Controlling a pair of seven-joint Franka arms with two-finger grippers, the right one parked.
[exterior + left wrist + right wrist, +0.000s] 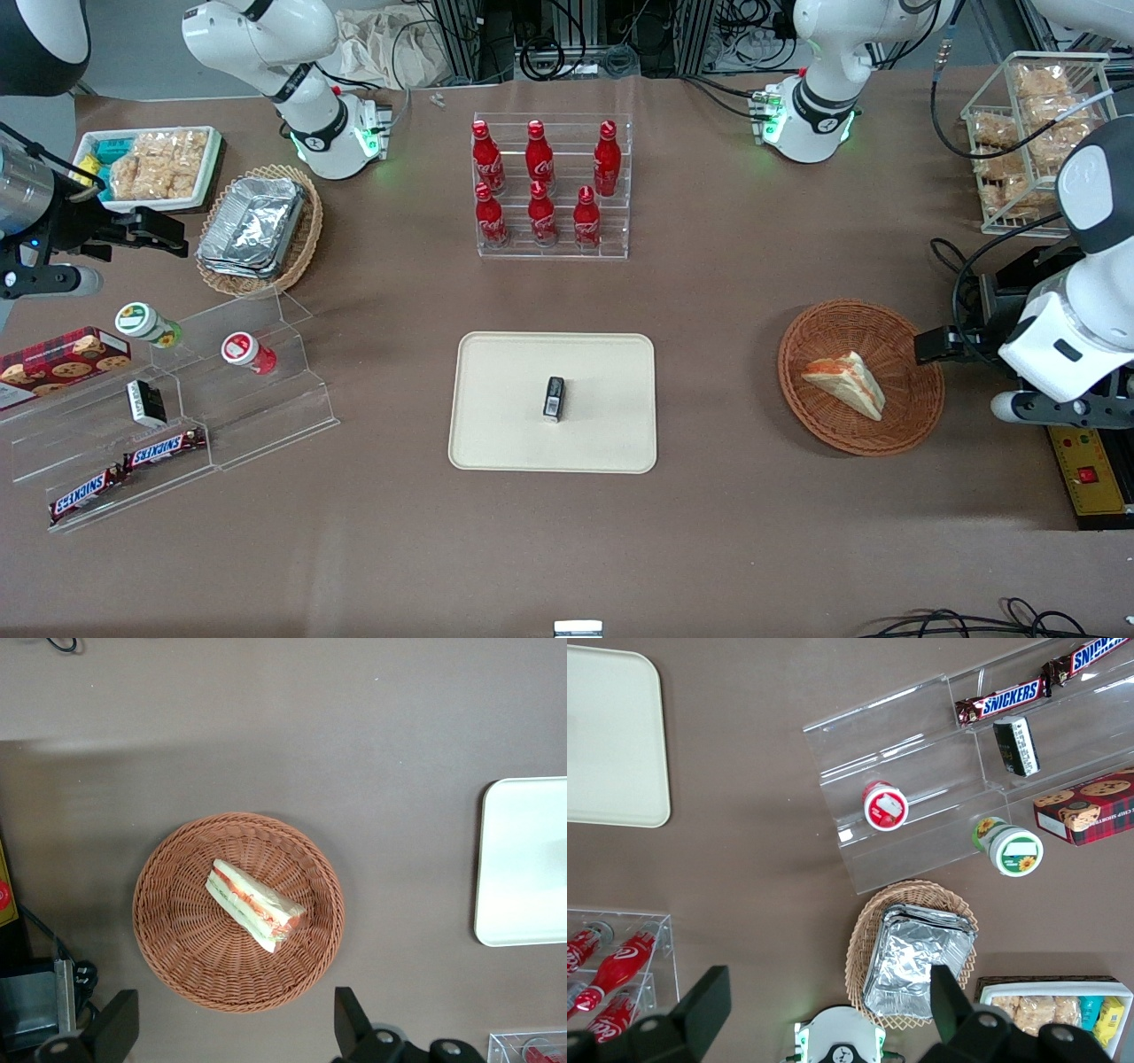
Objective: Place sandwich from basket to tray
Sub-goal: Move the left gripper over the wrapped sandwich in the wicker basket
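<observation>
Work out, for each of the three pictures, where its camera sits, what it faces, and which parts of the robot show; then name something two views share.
Front view: high above the table's front edge, looking down on the tray, both arm bases, and the gripper at the basket.
Left wrist view: above the basket, facing straight down at the sandwich; both open fingers show.
Right wrist view: on the parked arm, facing down at the clear shelf.
Shared: basket and sandwich, front and left wrist.
</observation>
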